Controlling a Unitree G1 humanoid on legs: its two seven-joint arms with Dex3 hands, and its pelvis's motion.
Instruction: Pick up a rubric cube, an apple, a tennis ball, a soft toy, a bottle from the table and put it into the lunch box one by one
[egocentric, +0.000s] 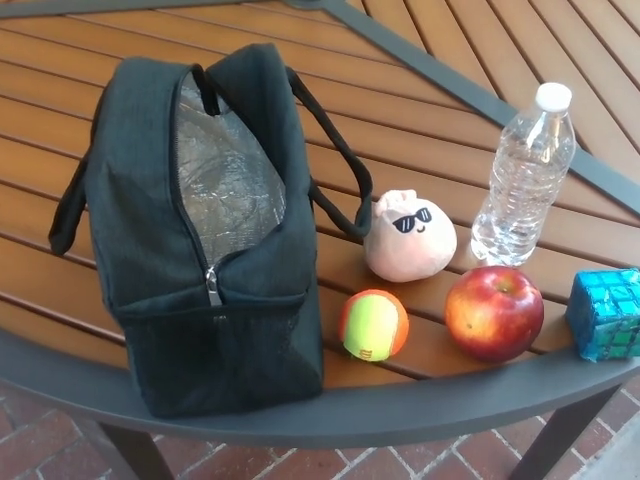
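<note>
Black lunch bag (215, 300) unzipped, only shiny lining showing inside, toy (409, 238), ball (373, 324), apple (494, 311), cube (606, 314), bottle (525, 175) beside it on worktop (440, 90), no robot hand showing

The lunch box (210, 240) gapes open upward near the table's (420, 410) front edge, its handle (335, 150) arching beside the opening. Bare slats lie behind. Soft toy (408, 236), tennis ball (373, 325), apple (494, 312), bottle (523, 180) and cube (606, 314) crowd the right front edge.

Before me on the slatted wooden table (480, 40) stands an unzipped black fabric lunch box (200, 230), foil-lined; the orange-green tennis ball (373, 324) and red apple (494, 312) lie beside it.
</note>
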